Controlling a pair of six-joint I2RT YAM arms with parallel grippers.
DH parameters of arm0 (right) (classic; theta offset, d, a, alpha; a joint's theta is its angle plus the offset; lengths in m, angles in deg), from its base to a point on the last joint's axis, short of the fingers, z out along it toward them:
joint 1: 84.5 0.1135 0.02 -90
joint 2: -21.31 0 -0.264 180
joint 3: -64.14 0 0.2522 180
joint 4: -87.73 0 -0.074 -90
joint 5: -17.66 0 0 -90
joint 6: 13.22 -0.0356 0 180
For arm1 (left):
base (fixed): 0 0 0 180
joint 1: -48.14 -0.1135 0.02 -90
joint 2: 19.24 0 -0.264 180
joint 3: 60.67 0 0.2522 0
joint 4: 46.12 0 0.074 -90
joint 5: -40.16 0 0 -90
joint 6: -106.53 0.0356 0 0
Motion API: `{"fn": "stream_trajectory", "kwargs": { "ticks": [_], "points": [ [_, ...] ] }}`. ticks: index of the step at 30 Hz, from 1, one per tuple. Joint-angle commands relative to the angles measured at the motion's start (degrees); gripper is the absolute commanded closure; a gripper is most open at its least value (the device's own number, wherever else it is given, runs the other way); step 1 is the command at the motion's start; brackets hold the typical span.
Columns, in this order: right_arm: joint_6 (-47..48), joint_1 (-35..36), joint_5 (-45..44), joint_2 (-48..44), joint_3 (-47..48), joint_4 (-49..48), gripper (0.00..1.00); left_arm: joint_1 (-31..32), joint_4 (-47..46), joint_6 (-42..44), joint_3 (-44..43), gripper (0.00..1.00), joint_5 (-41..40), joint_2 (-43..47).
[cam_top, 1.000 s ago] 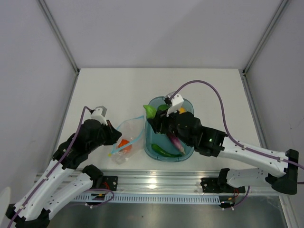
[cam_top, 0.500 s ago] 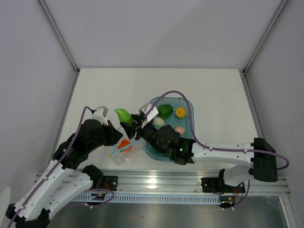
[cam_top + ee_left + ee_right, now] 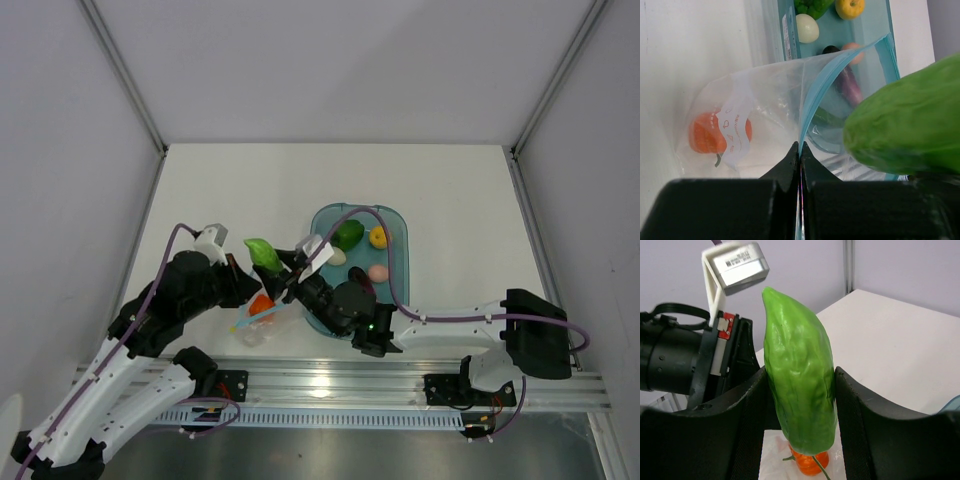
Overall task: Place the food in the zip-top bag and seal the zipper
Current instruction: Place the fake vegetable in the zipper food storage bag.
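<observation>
The clear zip-top bag (image 3: 262, 312) lies on the table left of the teal tray, with an orange toy vegetable (image 3: 260, 303) inside. My left gripper (image 3: 243, 293) is shut on the bag's light blue zipper strip (image 3: 812, 100) and holds the mouth up. In the left wrist view the bag (image 3: 765, 100) and the orange piece (image 3: 707, 132) show clearly. My right gripper (image 3: 800, 405) is shut on a pale green pod (image 3: 800, 390) and holds it upright just above the bag's mouth. The pod also shows in the top view (image 3: 262, 252).
The teal tray (image 3: 405, 260) holds a green bell pepper (image 3: 348, 234), a yellow piece (image 3: 378, 237), a white piece (image 3: 338, 257) and a pink piece (image 3: 378, 272). A purple eggplant (image 3: 850, 85) and a dark green chili (image 3: 827, 117) lie in its near end.
My right gripper has carried the green pod from over the tray leftward to above the bag's mouth. My left gripper has kept its hold on the zipper strip.
</observation>
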Motion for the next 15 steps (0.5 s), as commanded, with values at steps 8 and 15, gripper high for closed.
{"fn": "stream_trajectory", "kwargs": {
  "ticks": [8,15],
  "points": [
    [-0.72,-0.01,-1.95,0.18,-3.22,-4.94,0.28,0.15,-1.59,-1.00,-2.34,0.99,1.18,-0.36],
    [-2.65,-0.80,-0.63,-2.11,-2.00,-0.37,0.01,0.15,-1.51,-1.00,-2.25,0.99,0.91,-0.45]
  ]
}}
